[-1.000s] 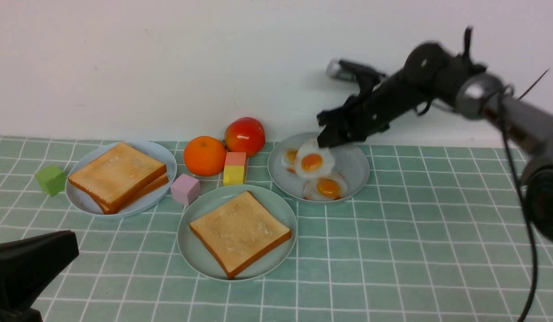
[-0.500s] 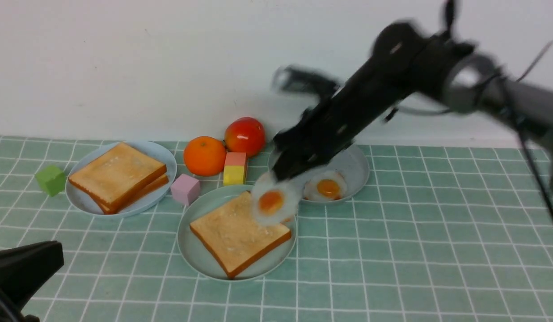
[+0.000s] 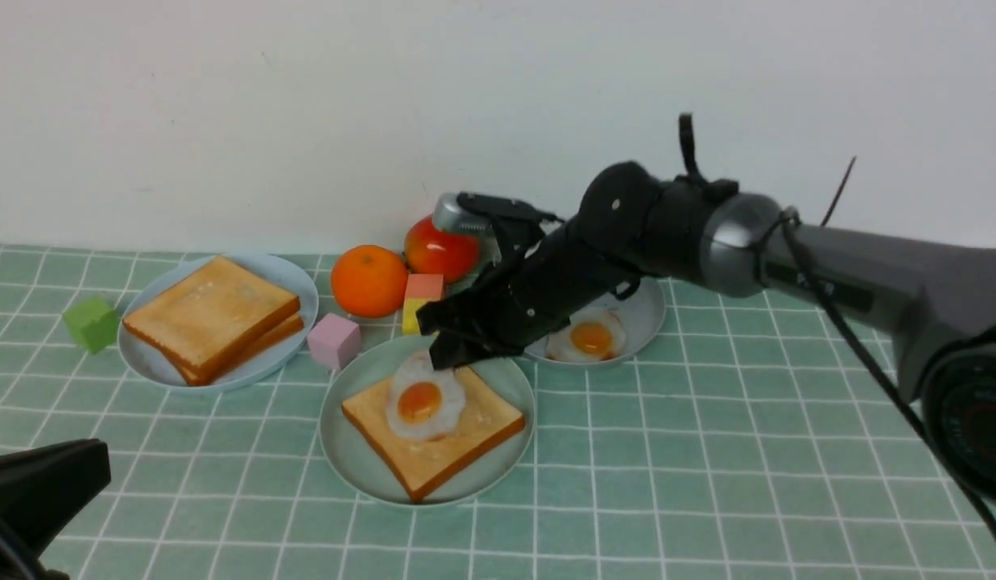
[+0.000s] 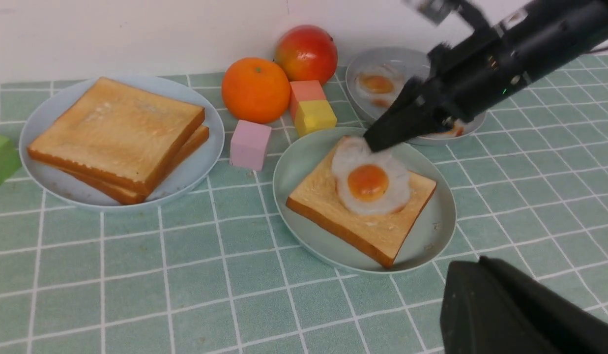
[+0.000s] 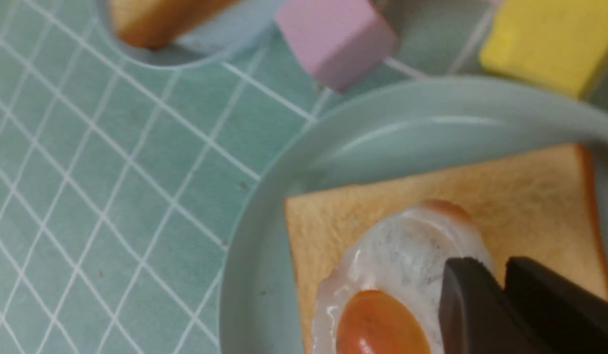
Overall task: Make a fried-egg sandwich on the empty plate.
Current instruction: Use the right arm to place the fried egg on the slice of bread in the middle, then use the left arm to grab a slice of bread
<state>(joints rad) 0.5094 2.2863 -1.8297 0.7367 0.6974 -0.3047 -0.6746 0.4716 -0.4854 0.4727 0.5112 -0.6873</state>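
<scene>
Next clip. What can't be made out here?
- Left claw: all but the tips cut off by frame edge, front and left wrist views.
- Grey plate: right arm covers much, front view; egg count unclear.
- Far edge of the fried egg: partly under right claw, every view.
- Lower toast slice: mostly under upper slice.

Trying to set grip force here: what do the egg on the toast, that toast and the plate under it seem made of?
The fried egg: likely soft rubber or silicone; glossy, translucent white, flat uniform yolk. The toast: probably foam or plastic replica; matte, with unnaturally even crust. The mint-green plate: smooth plastic or melamine by its soft sheen, though glazed ceramic cannot be excluded.
</scene>
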